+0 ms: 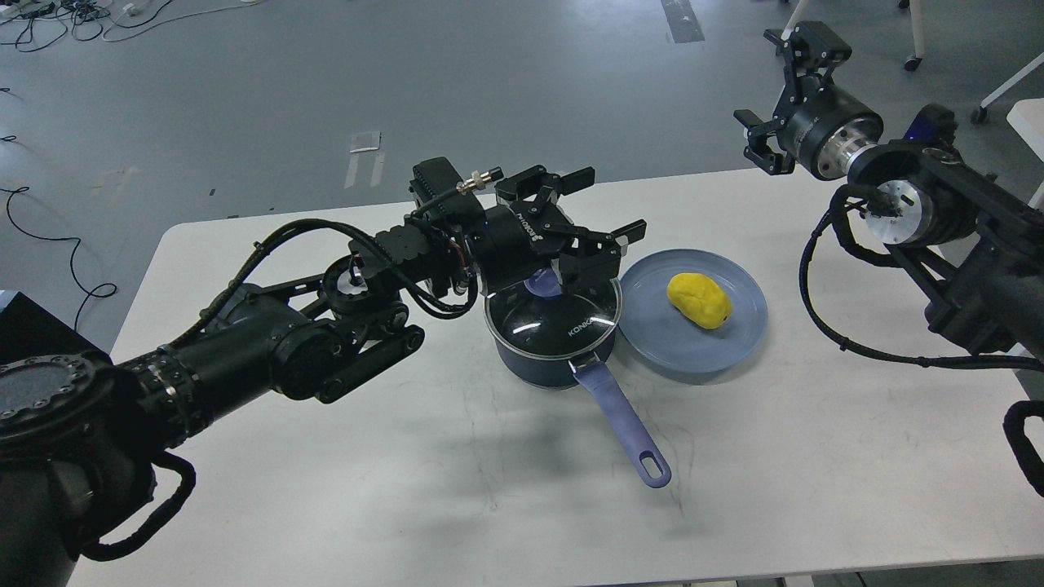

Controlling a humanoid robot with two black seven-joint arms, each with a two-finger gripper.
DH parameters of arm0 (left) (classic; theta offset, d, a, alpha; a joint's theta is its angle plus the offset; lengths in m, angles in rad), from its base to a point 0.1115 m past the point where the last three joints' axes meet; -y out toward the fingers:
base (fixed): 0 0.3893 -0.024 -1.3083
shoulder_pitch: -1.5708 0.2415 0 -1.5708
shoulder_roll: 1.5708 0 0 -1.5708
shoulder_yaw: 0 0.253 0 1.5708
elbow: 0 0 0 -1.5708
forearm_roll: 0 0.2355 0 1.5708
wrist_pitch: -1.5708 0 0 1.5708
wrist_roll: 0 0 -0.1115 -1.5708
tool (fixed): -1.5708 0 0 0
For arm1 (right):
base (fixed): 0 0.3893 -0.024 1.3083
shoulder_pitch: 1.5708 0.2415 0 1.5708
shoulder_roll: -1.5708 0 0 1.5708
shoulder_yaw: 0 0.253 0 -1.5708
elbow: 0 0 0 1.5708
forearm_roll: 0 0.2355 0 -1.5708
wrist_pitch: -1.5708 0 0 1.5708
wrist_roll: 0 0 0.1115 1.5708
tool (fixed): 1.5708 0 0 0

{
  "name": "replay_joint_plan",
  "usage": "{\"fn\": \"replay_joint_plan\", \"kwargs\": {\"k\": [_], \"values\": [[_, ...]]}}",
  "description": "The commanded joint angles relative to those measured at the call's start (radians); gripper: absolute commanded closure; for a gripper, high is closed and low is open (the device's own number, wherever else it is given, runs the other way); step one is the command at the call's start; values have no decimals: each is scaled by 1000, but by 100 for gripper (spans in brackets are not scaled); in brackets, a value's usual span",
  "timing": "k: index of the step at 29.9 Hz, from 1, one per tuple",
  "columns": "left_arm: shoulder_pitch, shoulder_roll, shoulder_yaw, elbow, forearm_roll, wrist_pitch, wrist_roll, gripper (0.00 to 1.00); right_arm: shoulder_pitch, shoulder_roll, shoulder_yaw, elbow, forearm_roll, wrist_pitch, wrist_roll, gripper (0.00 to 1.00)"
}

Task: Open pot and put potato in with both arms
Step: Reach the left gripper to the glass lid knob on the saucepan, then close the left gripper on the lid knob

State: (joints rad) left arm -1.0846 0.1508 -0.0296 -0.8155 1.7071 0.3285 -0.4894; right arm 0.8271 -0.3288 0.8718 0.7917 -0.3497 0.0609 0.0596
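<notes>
The left gripper hangs over the pot, fingers apart. The potato lies right of the pot. The right gripper is far right, fingers apart.

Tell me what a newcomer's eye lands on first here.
First, the yellow potato, bright on the blue-grey plate right of centre. Next, the left gripper, open above the lid of the pot at mid-table, clear of the lid's lavender knob; the pot's long handle points toward the viewer. The right gripper hangs open, high at upper right, away from everything.
</notes>
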Motion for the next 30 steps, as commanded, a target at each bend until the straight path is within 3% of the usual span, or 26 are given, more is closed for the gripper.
{"fn": "replay_joint_plan", "kwargs": {"k": [1, 3, 12, 20, 30], "values": [[0, -77, 72, 187, 0, 3, 1, 1, 0, -10, 13, -5, 3, -12, -1, 0], [0, -106, 108, 259, -14, 12, 1, 1, 0, -10, 13, 0, 29, -33, -3, 0], [15, -97, 132, 263, -43, 44, 1, 1, 10, -15, 12, -2, 57, -47, -6, 0], [12, 21, 137, 119, -70, 37, 1, 1, 7, -21, 10, -6, 57, -46, -7, 0], [74, 18, 138, 118, -61, 56, 1, 1, 3, -21, 3, -11, 57, -49, -27, 0]]}}
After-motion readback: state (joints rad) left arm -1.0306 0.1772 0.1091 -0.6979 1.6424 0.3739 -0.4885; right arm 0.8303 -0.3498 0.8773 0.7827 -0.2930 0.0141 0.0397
